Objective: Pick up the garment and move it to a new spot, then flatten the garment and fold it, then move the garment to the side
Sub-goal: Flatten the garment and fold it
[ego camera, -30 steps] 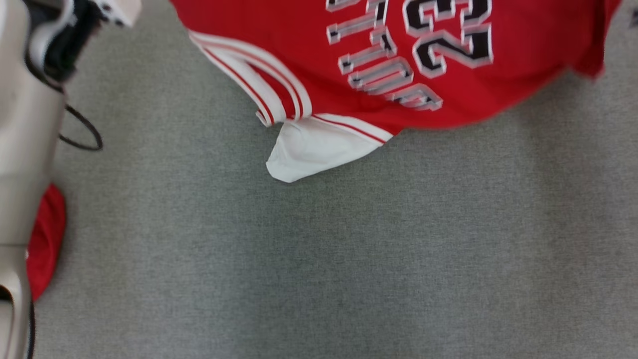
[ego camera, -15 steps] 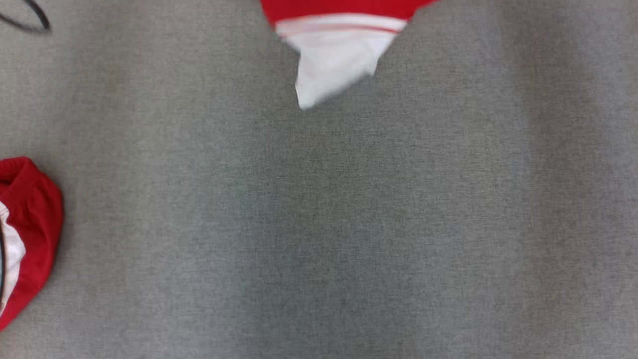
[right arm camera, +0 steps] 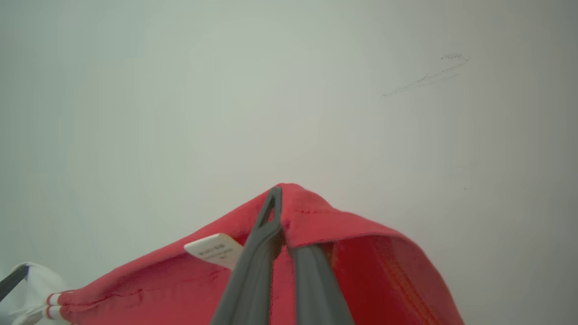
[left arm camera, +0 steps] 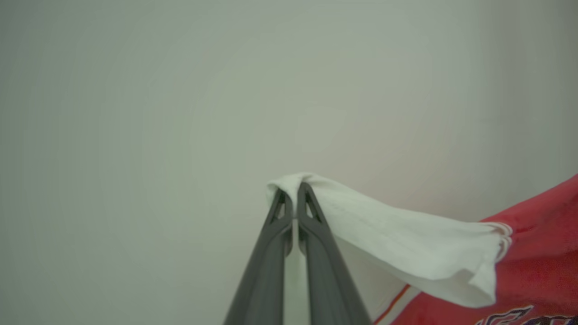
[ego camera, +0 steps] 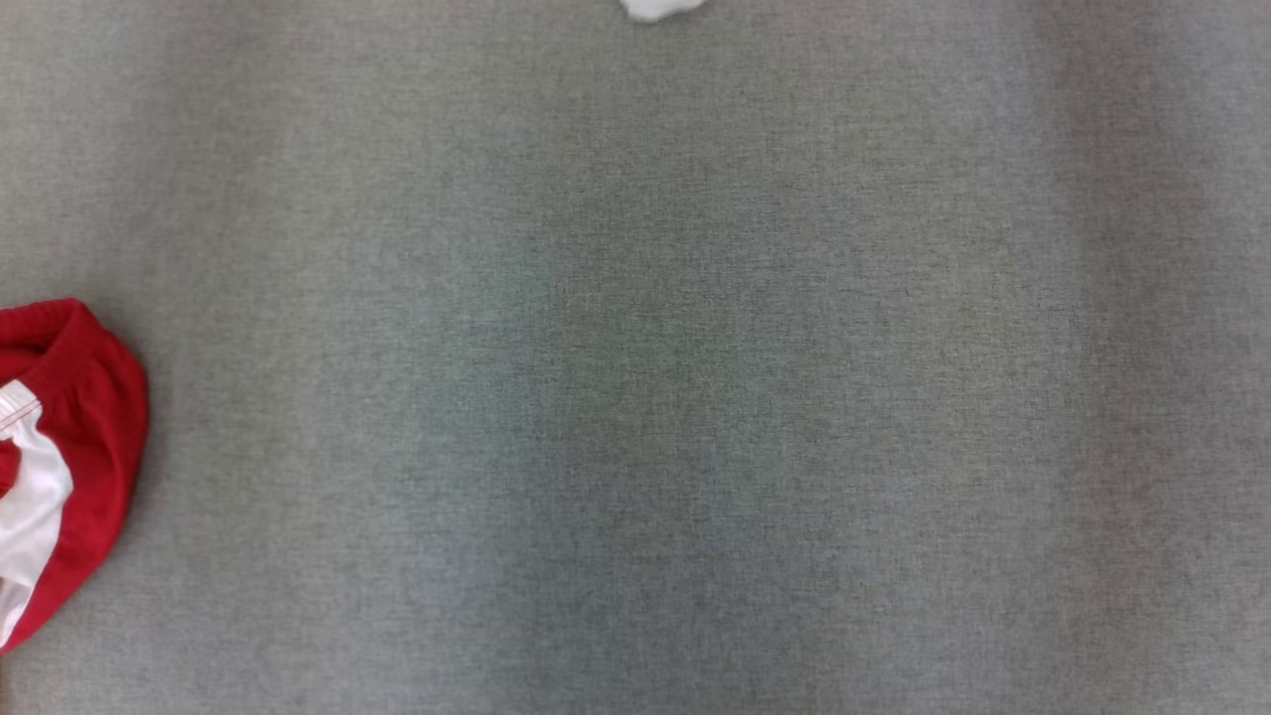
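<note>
The garment is a red jersey with white sleeve panels and dark lettering. In the left wrist view my left gripper (left arm camera: 293,189) is shut on a fold of the white sleeve (left arm camera: 406,243), and the red body (left arm camera: 542,253) hangs off to the right. In the right wrist view my right gripper (right arm camera: 280,203) is shut on a red hem (right arm camera: 361,271) beside a small white label (right arm camera: 214,250). The cloth is stretched between the two grippers in front of a pale wall. In the head view a white tip of the garment (ego camera: 660,8) pokes in at the top edge.
A grey fabric tabletop (ego camera: 635,397) spreads across the head view. A bunched red and white cloth (ego camera: 70,447) lies at its left edge; I cannot tell whether it belongs to the held garment. The left gripper's finger (right arm camera: 11,280) shows at the right wrist view's lower left.
The jersey has risen up and out of the head view, leaving just a white tip at the top edge. The pale left forearm and its cable have left that view too.
</note>
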Tool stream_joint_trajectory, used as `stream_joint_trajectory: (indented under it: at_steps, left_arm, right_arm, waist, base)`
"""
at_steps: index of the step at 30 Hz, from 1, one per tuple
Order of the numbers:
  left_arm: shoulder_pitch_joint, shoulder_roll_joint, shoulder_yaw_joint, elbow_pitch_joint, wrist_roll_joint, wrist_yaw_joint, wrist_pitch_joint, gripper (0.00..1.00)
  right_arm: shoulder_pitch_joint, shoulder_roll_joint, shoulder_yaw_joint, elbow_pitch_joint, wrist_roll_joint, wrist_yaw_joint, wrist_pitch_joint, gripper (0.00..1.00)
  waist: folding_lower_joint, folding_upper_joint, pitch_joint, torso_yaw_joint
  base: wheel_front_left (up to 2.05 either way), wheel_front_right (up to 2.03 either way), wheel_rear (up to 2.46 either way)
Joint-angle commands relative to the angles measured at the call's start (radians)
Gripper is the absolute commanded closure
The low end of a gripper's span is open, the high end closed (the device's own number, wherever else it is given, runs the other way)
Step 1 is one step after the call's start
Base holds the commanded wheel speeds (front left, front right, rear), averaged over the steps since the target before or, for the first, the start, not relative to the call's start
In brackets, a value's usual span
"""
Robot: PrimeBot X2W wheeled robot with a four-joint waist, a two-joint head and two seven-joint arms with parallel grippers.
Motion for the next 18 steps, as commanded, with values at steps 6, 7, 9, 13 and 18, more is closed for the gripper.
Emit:
stream_joint_trajectory:
  at_steps: [6,7,9,13,18]
  left_arm:
    - [-0.033,0.002,-0.034,0.015,-0.057,0.002,-0.005,1.00]
    - [-0.030,0.004,-0.043,0.019,-0.060,0.002,-0.004,1.00]
    - [-0.018,0.005,-0.061,0.021,-0.070,0.002,-0.002,1.00]
    - [0.002,0.013,-0.095,0.023,-0.095,0.002,0.009,1.00]
    - [0.040,0.021,-0.149,0.010,-0.134,0.002,0.036,1.00]
  right_arm:
    - [-0.027,-0.012,0.019,-0.013,0.035,-0.002,-0.028,1.00]
    - [-0.025,-0.015,0.026,-0.008,0.037,-0.002,-0.030,1.00]
    - [-0.012,-0.016,0.039,0.003,0.045,-0.002,-0.030,1.00]
    - [0.010,-0.020,0.068,0.020,0.062,-0.002,-0.010,1.00]
    - [0.063,-0.038,0.117,0.031,0.098,-0.002,0.067,1.00]
  waist:
    - [-0.0001,0.0000,0.029,0.011]
    - [-0.0001,0.0000,0.037,0.013]
    - [-0.0001,0.0000,0.050,0.017]
    - [-0.0001,0.0000,0.082,0.025]
    - [-0.0001,0.0000,0.090,0.041]
  base:
    - [0.00,0.00,0.00]
    - [0.00,0.00,0.00]
    - [0.00,0.00,0.00]
    - [0.00,0.00,0.00]
    - [0.00,0.00,0.00]
